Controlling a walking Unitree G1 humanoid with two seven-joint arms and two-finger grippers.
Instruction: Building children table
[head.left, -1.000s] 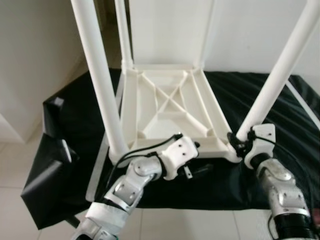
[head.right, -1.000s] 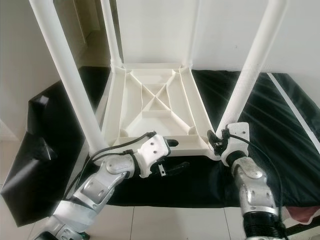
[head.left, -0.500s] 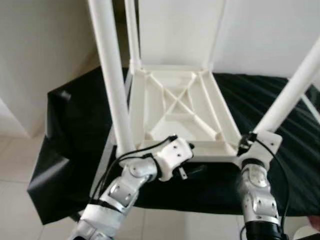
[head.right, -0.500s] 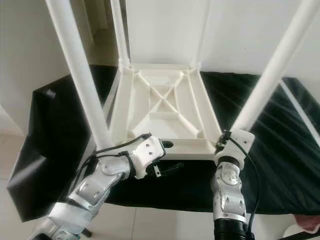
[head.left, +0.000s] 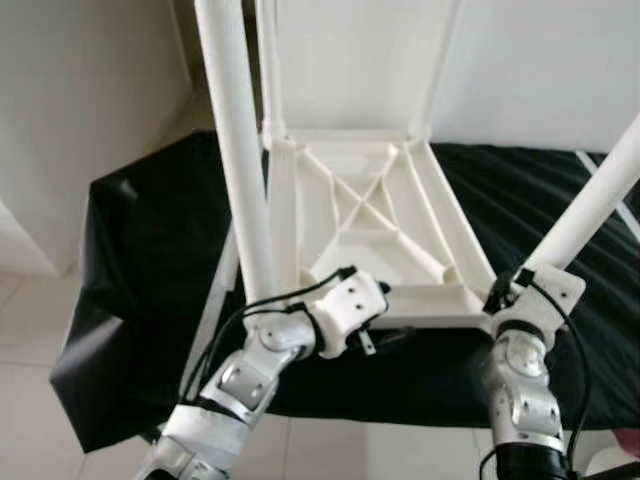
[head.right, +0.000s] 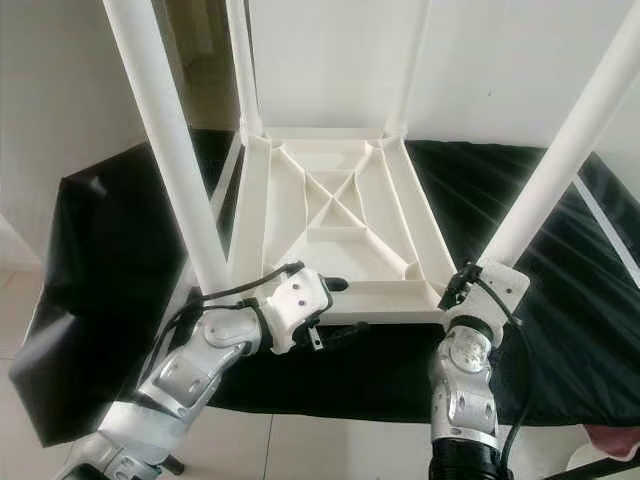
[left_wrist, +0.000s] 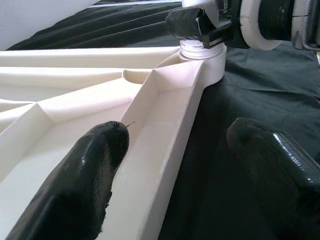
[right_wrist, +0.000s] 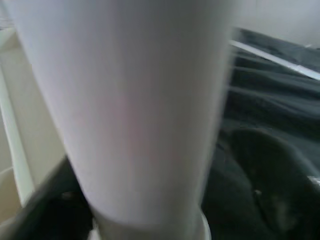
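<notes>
Table (head.right: 330, 225) is lying upside down on a black cloth (head.right: 120, 230), with its ribbed underside facing up and four white legs sticking up from its corners. The near right leg (head.right: 560, 150) is standing in the near right corner of the table, and the right gripper (head.left: 497, 295) is closing around the bottom of that leg, right at the socket, probably to turn it in tight or keep it steady. The right wrist view is showing the leg very close up. The left gripper (left_wrist: 175, 170) is sitting at the near edge of the table with its jaws spread apart, one black finger (left_wrist: 85, 175) over the inside of the rim and the other outside over the cloth, so the rim is between them but not being squeezed. It looks like it is getting ready to hold the table still. The near left leg (head.right: 165, 150) is standing at the table's near left corner. No box or bin is showing here
</notes>
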